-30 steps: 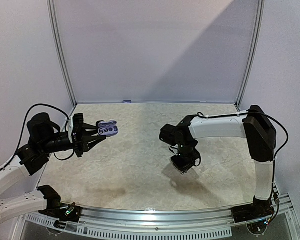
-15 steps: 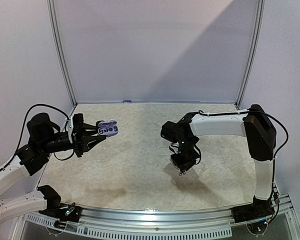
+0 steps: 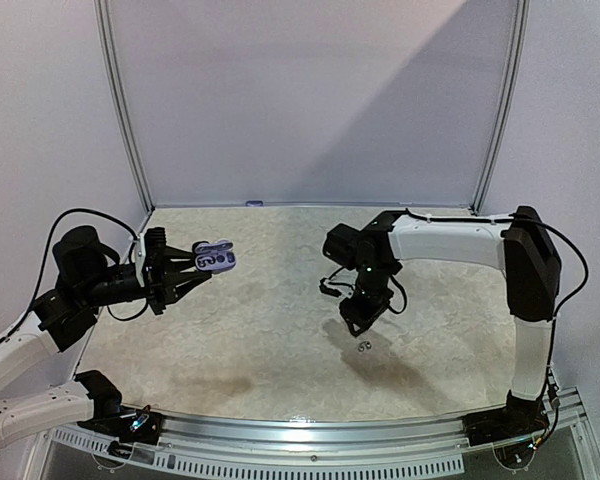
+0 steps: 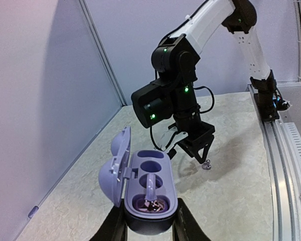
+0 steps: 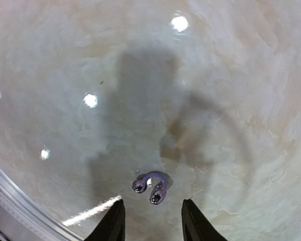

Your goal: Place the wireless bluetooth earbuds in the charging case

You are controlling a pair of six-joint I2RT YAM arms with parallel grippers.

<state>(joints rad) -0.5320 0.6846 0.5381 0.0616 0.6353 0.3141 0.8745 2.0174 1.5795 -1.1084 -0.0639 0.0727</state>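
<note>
Right hand (image 3: 357, 320): raised and shifted slightly toward the back of the worktop (image 3: 280, 330) compared with a second ago, and now parted from the earbud (image 3: 364, 348), which lay under it before and is now in plain sight.

Item 1, left side. Left hand (image 3: 198, 266): position unchanged over the same second. Its two black fingers are clenched on the lower body of the charging case (image 3: 216, 258), holding it in the air above the left part of the worktop.

Item 2. Charging case: lilac, rounded. The left wrist view shows its lid swung open to the left of the body (image 4: 149, 188). The tray has moulded wells, and the nearest well holds something small, dark and glinting that I cannot identify.

Item 3, centre right. Earbud: small curved lilac piece with two silvery ends (image 5: 151, 184). It lies loose on the pale marbled worktop, well apart from the case.

Item 4, right side. Right hand: released, fingers spread, nothing between them. It hangs just above the earbud and slightly toward the back wall, not touching it. In its own wrist view (image 5: 151, 223) the earbud sits just beyond the gap between the two fingertips. Seen from the left wrist, the earbud (image 4: 206, 164) rests just below the fingers (image 4: 198, 146).
</note>
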